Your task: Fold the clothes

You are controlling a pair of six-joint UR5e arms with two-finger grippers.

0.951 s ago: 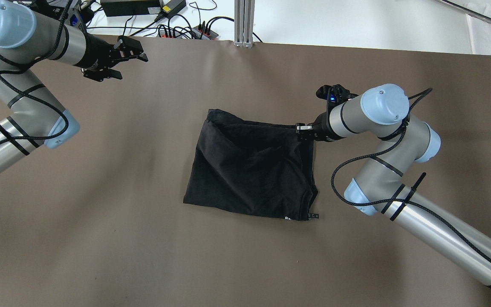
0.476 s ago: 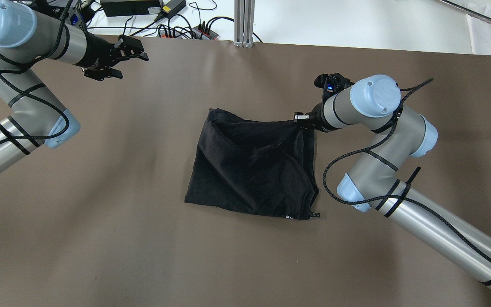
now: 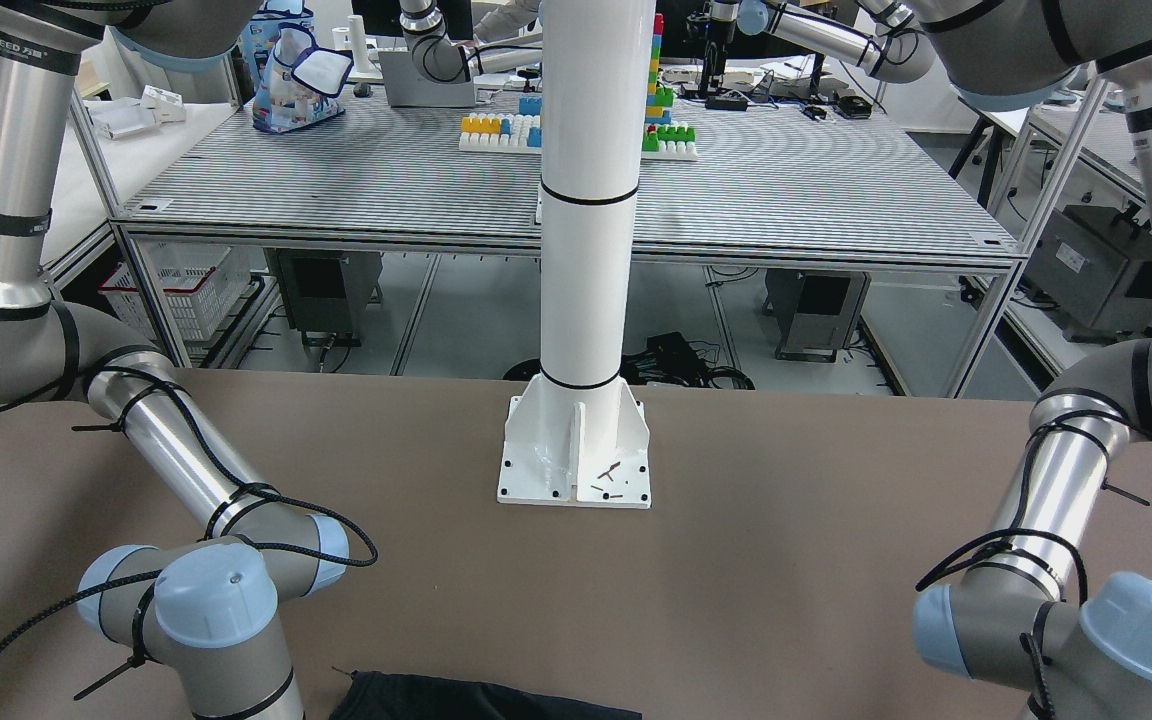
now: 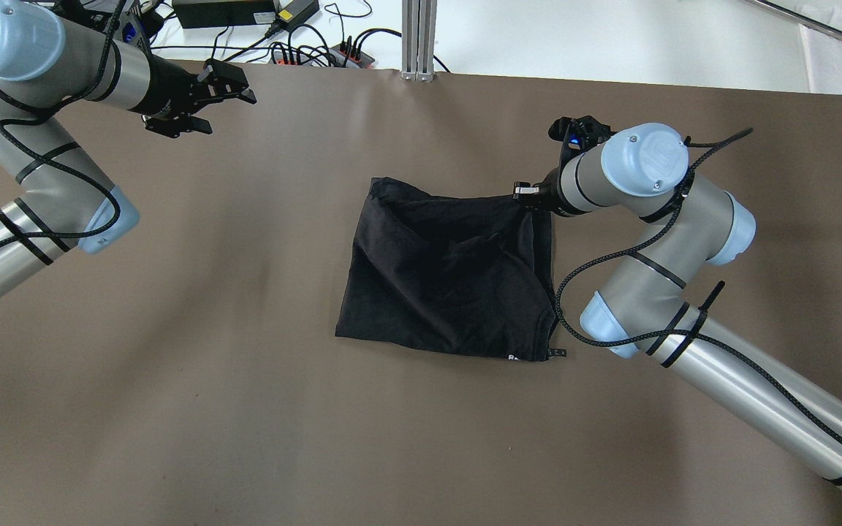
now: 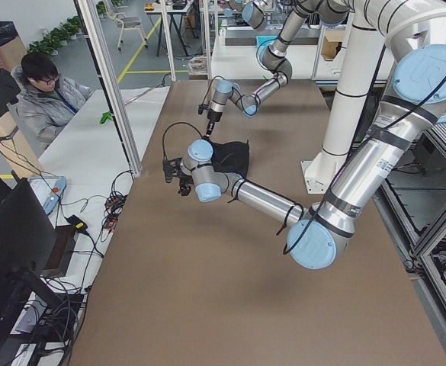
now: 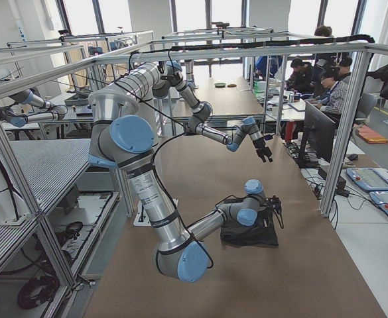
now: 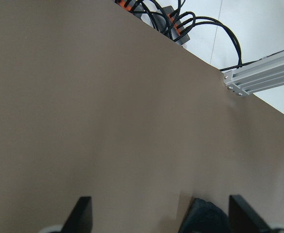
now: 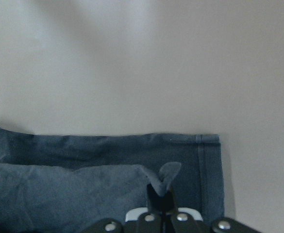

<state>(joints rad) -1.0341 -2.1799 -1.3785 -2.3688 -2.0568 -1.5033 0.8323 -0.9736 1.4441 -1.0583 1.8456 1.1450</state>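
The clothes point(image 4: 450, 270) are one black garment lying crumpled and roughly square mid-table; they also show as clothes point(image 3: 476, 702) at the front-facing view's bottom edge, and as clothes point(image 8: 83, 184) in the right wrist view. My right gripper point(image 4: 531, 199) is at the garment's far right corner. The right wrist view shows that gripper point(image 8: 162, 196) shut on a small pinched fold just inside the hemmed edge. My left gripper point(image 4: 227, 111) hovers open over bare table at the far left, well apart from the cloth; the left wrist view shows the gripper point(image 7: 161, 218) holding nothing.
A white pillar's base plate point(image 3: 574, 450) is bolted to the table on the robot's side. Cables and a power strip point(image 4: 319, 52) lie past the far edge beside an aluminium post point(image 4: 418, 40). A person sits beyond that edge in the exterior left view.
My right gripper has moved right and toward the far edge with the corner in it, dragging the whole garment that way. The left arm has barely moved.
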